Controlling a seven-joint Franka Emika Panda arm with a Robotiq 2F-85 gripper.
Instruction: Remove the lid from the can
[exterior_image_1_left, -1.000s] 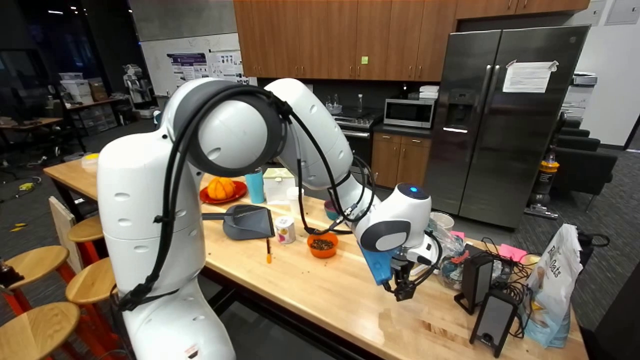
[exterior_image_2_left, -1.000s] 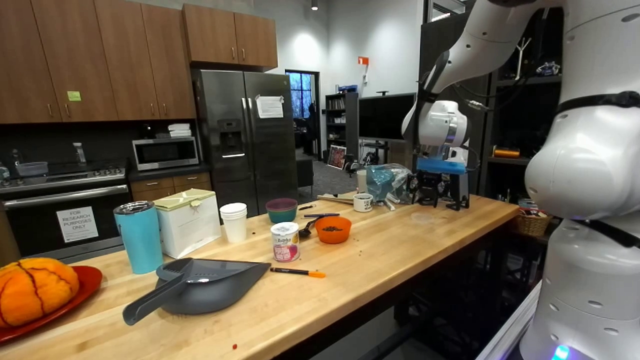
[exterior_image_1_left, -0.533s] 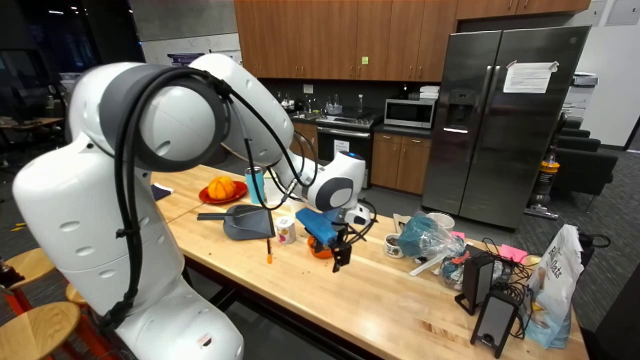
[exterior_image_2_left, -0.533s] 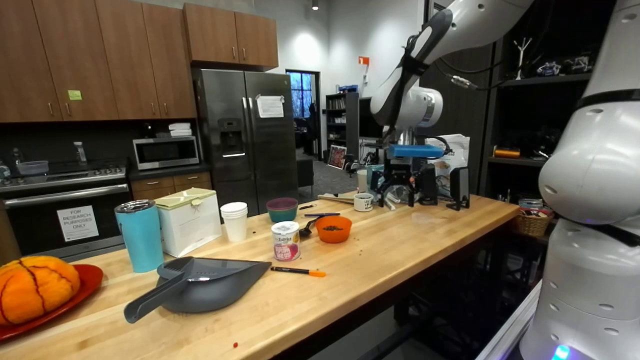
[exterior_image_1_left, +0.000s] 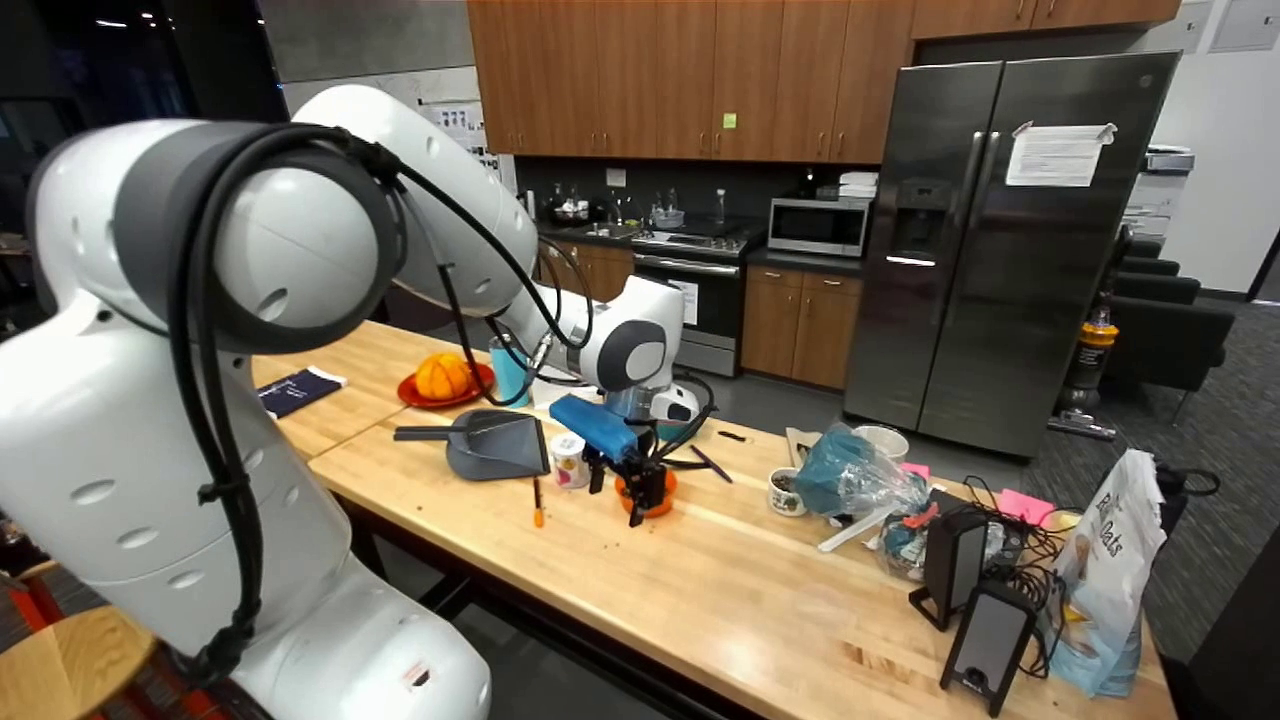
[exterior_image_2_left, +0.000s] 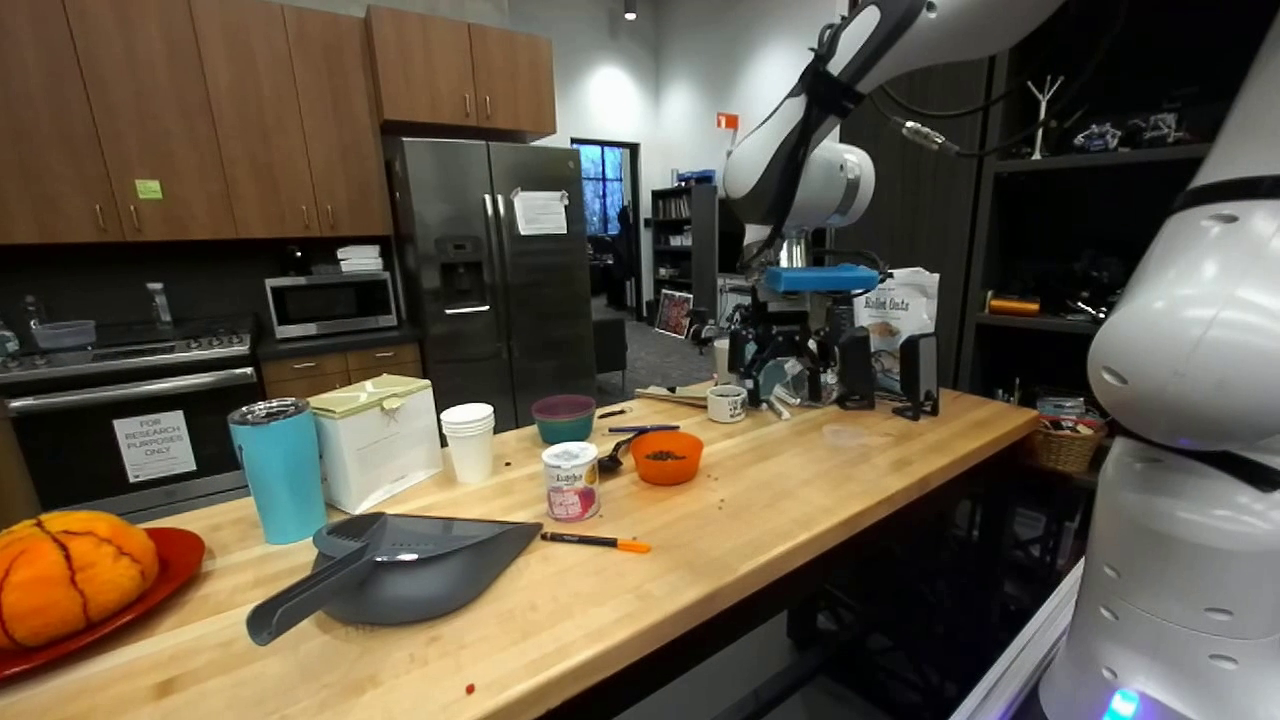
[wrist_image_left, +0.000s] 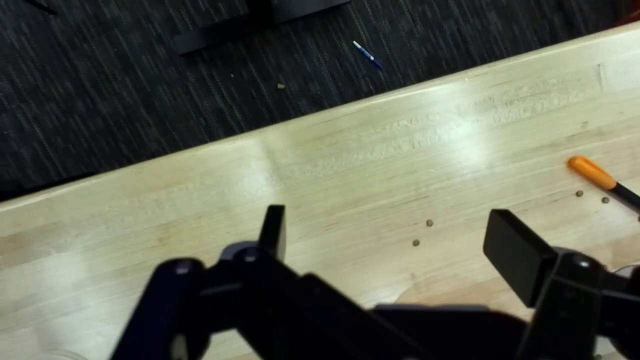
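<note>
Can (exterior_image_2_left: 572, 495) upright on the table (exterior_image_2_left: 620, 610), lid (exterior_image_2_left: 570, 455) still on, marker (exterior_image_2_left: 595, 544) just beside, orange bowl (exterior_image_2_left: 668, 474) near. Approach stage, I'd say: gripper (wrist_image_left: 395, 240) hangs empty, fingers (wrist_image_left: 520, 256) spread wide, height tricky to read; next, slide over that lid and come down. Beyond, mostly open room out to the table's edge (wrist_image_left: 320, 120).

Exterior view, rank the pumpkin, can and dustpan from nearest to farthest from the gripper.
1. Can: nearest, image-left of the gripper.
2. Dustpan: farther image-left, beyond the can.
3. Pumpkin: farthest, on the red plate past the dustpan.
</note>
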